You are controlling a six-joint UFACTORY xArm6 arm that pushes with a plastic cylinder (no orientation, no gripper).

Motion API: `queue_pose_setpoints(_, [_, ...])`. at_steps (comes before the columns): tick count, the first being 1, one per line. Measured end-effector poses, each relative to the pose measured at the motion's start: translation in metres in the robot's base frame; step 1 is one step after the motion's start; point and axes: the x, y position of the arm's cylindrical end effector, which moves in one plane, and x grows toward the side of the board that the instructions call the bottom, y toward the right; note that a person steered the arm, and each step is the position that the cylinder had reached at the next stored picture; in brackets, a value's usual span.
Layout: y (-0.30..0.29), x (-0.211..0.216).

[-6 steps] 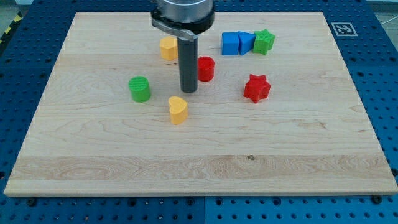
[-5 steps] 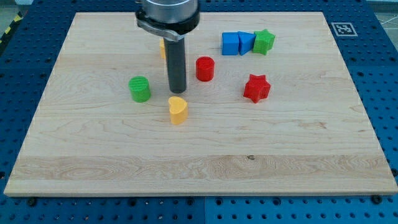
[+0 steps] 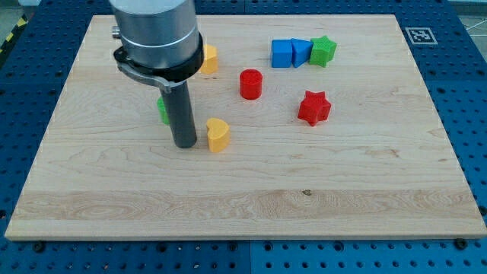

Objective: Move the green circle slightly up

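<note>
The green circle (image 3: 162,110) is a green cylinder left of the board's middle; the rod hides most of it and only its left edge shows. My tip (image 3: 185,144) rests on the board just below and to the right of the green circle, and close to the left of a yellow heart block (image 3: 218,135).
A second yellow block (image 3: 208,58) sits near the view's top, partly behind the arm. A red cylinder (image 3: 251,84) and a red star (image 3: 313,107) lie to the right. Two blue blocks (image 3: 290,52) and a green star (image 3: 323,50) sit at the top right.
My tip has moved down and to the left, from beside the red cylinder to a spot below the green circle. The rod now covers most of the green circle. No block has moved.
</note>
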Motion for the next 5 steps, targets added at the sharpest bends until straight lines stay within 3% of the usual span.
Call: queue_pose_setpoints(5, [-0.026,-0.018])
